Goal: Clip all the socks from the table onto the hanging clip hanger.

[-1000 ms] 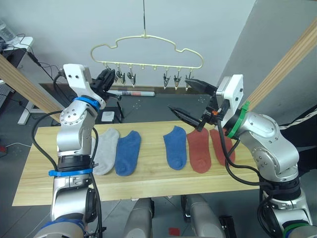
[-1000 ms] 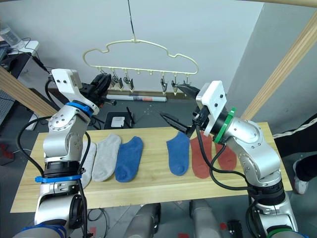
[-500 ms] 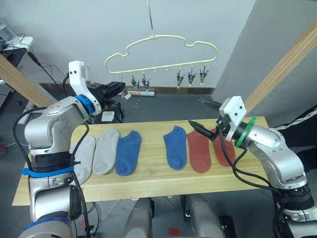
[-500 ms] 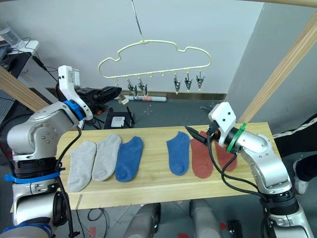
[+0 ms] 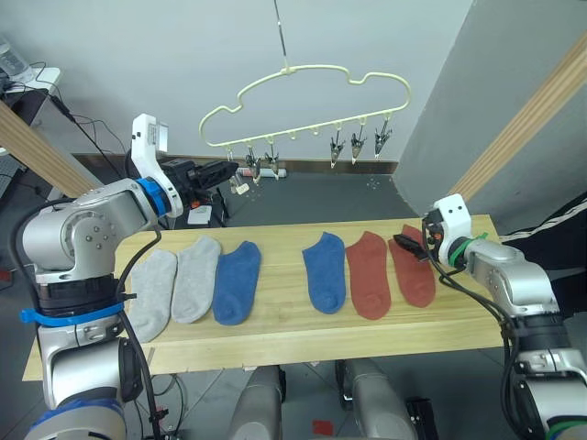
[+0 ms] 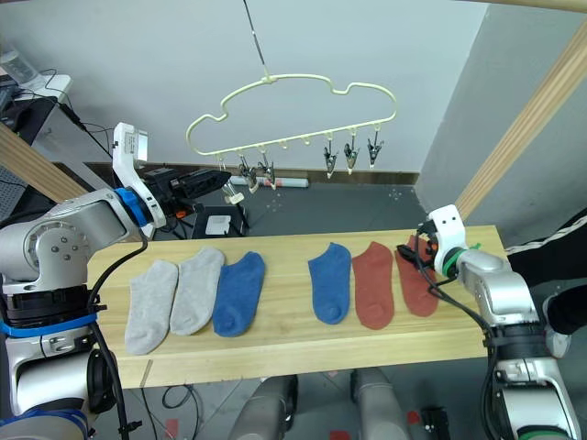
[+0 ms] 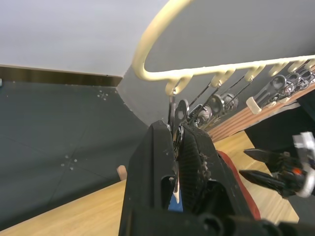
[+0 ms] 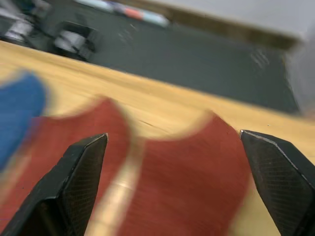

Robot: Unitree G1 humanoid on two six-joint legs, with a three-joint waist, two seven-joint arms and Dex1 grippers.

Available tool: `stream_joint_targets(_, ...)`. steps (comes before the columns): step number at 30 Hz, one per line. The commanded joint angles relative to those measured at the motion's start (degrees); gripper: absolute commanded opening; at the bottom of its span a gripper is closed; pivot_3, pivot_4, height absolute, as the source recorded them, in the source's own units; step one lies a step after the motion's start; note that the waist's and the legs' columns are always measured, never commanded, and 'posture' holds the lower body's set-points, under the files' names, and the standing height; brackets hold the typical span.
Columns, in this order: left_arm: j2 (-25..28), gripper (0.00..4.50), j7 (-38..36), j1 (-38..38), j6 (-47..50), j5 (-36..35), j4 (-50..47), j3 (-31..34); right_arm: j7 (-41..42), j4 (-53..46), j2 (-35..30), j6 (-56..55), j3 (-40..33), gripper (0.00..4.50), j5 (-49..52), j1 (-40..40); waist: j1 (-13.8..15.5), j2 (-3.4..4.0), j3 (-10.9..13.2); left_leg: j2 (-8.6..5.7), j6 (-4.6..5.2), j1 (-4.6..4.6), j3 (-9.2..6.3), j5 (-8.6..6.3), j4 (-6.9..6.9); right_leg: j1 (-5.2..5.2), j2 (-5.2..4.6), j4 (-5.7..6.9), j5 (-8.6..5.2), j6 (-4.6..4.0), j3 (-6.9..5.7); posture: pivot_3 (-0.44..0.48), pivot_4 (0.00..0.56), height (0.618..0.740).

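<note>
1. Table (image 5: 275, 335): pale wood planks, six socks laid flat in a row, toes toward the robot.
2. From robot's L to R: grey sock (image 5: 151, 293), second grey sock (image 5: 196, 278) touching it, blue sock (image 5: 238, 280) just beside, a gap, second blue sock (image 5: 325, 270), rust red sock (image 5: 368, 274), second rust red sock (image 5: 413, 271). The two red ones lie edge to edge.
3. Clip hanger (image 5: 307, 96): cream wire w/ wavy cloud outline, hangs by its hook from a thin rod above the table's far edge. Tilted, robot's-L end lower than R end. No sock on it.
4. Metal clips (image 5: 357, 145) dangle in a row under its bar, some near the L end, some toward the R.
5. L gripper (image 5: 223, 170): raised above the table's far-L side, reaching to the hanger's low end. L wrist view shows fingers (image 7: 147, 162) pressed together on the leftmost clip (image 7: 173, 147), its wire running down between them.
6. R gripper (image 5: 406, 244): low, at the far end of the outer red sock, right by its cuff. R wrist view shows fingers (image 8: 81, 162) wide apart, nothing held, both red socks lying beyond them. Contact w/ the sock: can't tell.
7. Behind the table: dark floor, a small black stand (image 5: 204, 213) w/ cables, grey wall.
</note>
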Motion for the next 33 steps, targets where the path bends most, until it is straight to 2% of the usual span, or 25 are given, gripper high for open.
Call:
stream_joint_targets(1,0.2,0.09,-0.6,0.4,-0.6,-1.1,-1.9,1.2,1.0,6.1,-0.4,1.8,-2.0,4.50,0.0,-2.3,0.0,0.03,0.1,0.00,0.00,-0.01,0.02,0.00,-0.02,0.00,0.00,0.00,0.00,0.00,-0.01,0.006,0.338,0.740)
stream_joint_targets(6,1.0,0.09,-1.8,1.1,-1.5,-0.1,-2.5,0.0,2.1,12.1,-1.1,-1.3,-0.4,4.50,-2.5,-3.9,-0.1,0.08,0.2,0.00,0.02,-0.01,0.08,-0.01,-0.02,-0.02,0.00,-0.02,0.00,0.00,0.05,0.009,0.341,0.740)
stream_joint_targets(10,-0.2,0.09,-0.5,0.9,-0.3,-1.5,-2.4,1.4,4.1,16.0,-0.4,-4.6,1.0,4.50,-4.4,-4.5,-0.1,0.09,0.3,0.00,0.04,0.00,0.10,-0.02,0.01,0.00,0.00,0.02,0.00,0.00,0.05,0.014,0.345,0.740)
stream_joint_targets(12,0.0,0.09,-0.6,1.0,-0.2,-1.4,-2.8,1.3,4.9,16.4,0.1,-7.5,2.5,4.14,-5.9,-4.3,-0.1,0.08,0.3,0.00,0.05,0.00,0.13,-0.03,0.03,0.02,0.01,0.02,0.00,0.00,0.00,0.015,0.346,0.740)
stream_joint_targets(13,0.2,0.09,-0.7,1.0,-0.2,-1.3,-2.9,1.1,5.3,16.3,0.4,-8.8,3.1,3.93,-6.6,-4.1,-0.1,0.08,0.3,0.00,0.04,0.00,0.13,-0.02,0.03,0.02,0.01,0.02,0.00,0.00,0.01,0.015,0.346,0.740)
stream_joint_targets(24,-0.1,0.09,-0.2,1.3,0.1,-1.3,-3.9,1.3,4.3,14.2,2.5,-10.4,1.9,0.03,-7.9,-2.0,-0.1,0.09,0.3,0.01,0.02,0.01,0.04,-0.01,0.04,0.04,0.01,0.02,0.01,0.01,0.03,0.021,0.349,0.740)
stream_joint_targets(28,0.0,0.09,-0.3,1.1,2.3,-2.9,-4.0,1.4,8.5,3.9,-0.1,-11.9,1.1,0.03,-6.3,1.8,0.0,0.11,0.4,0.01,0.03,-0.01,0.01,-0.02,0.02,0.03,0.01,0.01,0.01,0.01,0.02,0.018,0.348,0.740)
stream_joint_targets(32,0.2,0.09,0.3,0.6,4.9,-4.5,-3.2,2.1,17.9,-12.0,-4.7,-14.5,3.9,0.03,-4.5,6.3,0.0,0.24,0.8,-0.02,0.03,-0.03,0.01,-0.02,0.01,0.01,0.00,0.00,0.01,0.03,0.06,0.018,0.348,0.740)
stream_joint_targets(33,0.4,0.09,0.4,0.4,5.6,-4.9,-2.9,2.3,20.4,-15.6,-5.2,-11.5,3.5,0.03,-1.6,6.8,-0.2,0.23,0.8,-0.02,0.03,-0.03,0.01,-0.02,0.02,0.01,0.00,0.00,0.01,0.03,0.06,0.020,0.348,0.740)
